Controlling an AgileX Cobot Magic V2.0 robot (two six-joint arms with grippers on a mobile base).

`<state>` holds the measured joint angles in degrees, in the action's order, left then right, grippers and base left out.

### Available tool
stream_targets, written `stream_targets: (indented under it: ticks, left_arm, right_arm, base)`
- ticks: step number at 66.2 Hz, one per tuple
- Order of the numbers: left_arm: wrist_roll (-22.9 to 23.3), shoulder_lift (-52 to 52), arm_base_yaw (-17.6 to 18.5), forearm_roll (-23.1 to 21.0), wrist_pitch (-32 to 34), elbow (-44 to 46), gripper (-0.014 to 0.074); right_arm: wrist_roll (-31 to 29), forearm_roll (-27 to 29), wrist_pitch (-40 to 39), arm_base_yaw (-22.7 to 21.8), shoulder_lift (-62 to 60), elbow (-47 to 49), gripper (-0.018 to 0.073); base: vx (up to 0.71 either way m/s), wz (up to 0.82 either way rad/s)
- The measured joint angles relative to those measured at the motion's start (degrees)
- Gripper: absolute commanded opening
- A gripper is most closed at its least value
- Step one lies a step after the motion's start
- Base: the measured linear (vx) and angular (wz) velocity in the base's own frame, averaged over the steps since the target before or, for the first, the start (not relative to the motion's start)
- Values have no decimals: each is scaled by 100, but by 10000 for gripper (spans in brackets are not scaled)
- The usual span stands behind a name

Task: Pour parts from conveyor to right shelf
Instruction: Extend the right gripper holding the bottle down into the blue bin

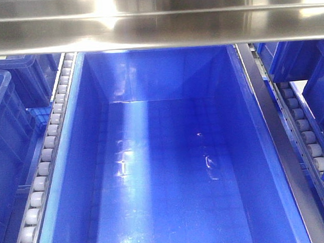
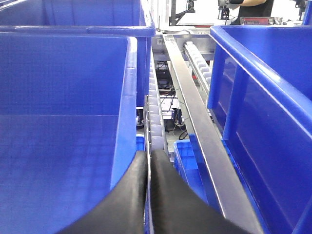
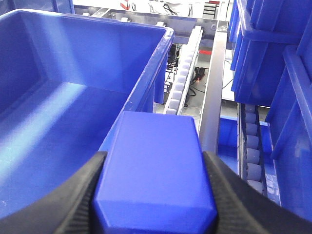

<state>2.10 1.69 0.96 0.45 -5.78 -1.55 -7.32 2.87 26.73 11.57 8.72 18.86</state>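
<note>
A glossy blue block, the part (image 3: 156, 170), is clamped between the black fingers of my right gripper (image 3: 152, 156). It hangs over the right rim of a large, deep blue bin (image 3: 58, 97) on the right shelf. The same bin (image 1: 170, 170) fills the front view, with nothing in it. My left gripper (image 2: 148, 153) is shut, its two black fingers pressed together. It hovers above a roller track (image 2: 155, 112) between two blue bins. No conveyor belt is in view.
Steel rails (image 3: 214, 87) and rows of white rollers (image 1: 48, 145) run beside the bins. A shiny steel crossbar (image 1: 156, 28) spans the top of the front view. More blue bins stand at left (image 2: 58, 122) and right (image 2: 273, 97). Smaller blue crates lie below the rails.
</note>
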Motion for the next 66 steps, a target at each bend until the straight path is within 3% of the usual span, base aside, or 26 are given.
stream_targets:
  ticks: [51, 66]
  left_arm:
    - [0, 0, 0, 0, 0, 0, -6]
    - [0, 0, 0, 0, 0, 0, -6]
  right_arm:
    - [7, 0, -61, 0, 0, 0, -5]
    - [440, -22, -249, 0, 529, 318, -5]
  base:
    - [0, 0]
    - [0, 0]
